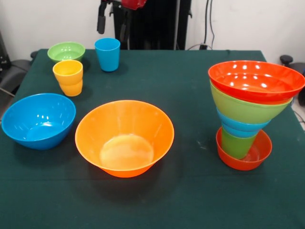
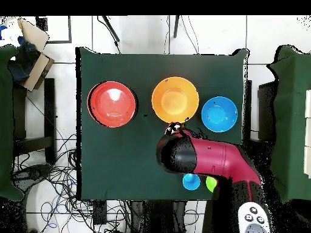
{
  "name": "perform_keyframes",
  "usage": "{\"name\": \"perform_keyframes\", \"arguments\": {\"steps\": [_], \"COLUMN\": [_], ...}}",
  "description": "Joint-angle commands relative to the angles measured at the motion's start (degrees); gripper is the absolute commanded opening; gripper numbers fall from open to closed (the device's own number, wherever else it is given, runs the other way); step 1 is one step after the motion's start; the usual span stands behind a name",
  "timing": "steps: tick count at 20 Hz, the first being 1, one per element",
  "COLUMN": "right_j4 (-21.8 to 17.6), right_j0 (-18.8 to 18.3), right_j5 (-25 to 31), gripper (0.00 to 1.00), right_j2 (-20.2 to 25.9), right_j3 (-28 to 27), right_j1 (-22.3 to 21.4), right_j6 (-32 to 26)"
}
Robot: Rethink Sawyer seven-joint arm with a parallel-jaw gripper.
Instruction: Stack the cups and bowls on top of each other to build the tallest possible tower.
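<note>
The tower (image 1: 248,114) stands at the right: a small red-orange bowl (image 1: 257,155) lowest, then a green cup (image 1: 237,143), a blue bowl (image 1: 240,127), a green bowl (image 1: 245,109) and a wide red bowl (image 1: 257,80) on top. From overhead only the red bowl (image 2: 112,104) shows. My gripper (image 1: 113,21) hangs open and empty over mid-table, above and in front of the blue cup (image 1: 107,54). A yellow-orange cup (image 1: 68,77) and a small green bowl (image 1: 66,51) stand at the far left.
A large orange bowl (image 1: 125,138) sits mid-table near the front, a blue bowl (image 1: 39,119) to its left; both show overhead (image 2: 175,99), (image 2: 219,113). The arm (image 2: 206,159) covers the yellow cup overhead, beside the blue cup (image 2: 191,181). Green cloth covers the table (image 1: 190,195).
</note>
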Motion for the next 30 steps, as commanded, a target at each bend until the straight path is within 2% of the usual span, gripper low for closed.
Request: {"name": "perform_keyframes", "arguments": {"steps": [1,5,12,14,19,22,25,30], "right_j4": [-0.7,-4.3,-8.0,-8.8,-12.2,-11.5,-12.9,-14.7], "right_j0": [-2.7,-1.2,-4.3,-4.7,-8.3,-10.0,-9.9,-8.9], "right_j5": [4.0,3.6,3.3,3.5,7.5,8.2,5.2,7.9], "gripper": [1.0,1.0,1.0,1.0,1.0,1.0,1.0,1.0], "right_j2": [5.4,5.2,10.9,11.6,15.1,16.7,17.2,16.3], "right_j3": [-2.1,-2.5,-1.2,-1.0,-2.7,-4.2,-4.5,-6.0], "right_j1": [5.6,5.2,6.1,5.9,5.1,8.0,10.9,10.7], "right_j6": [-3.9,-5.7,-15.2,-15.4,-22.1,-20.1,-17.2,-17.1]}}
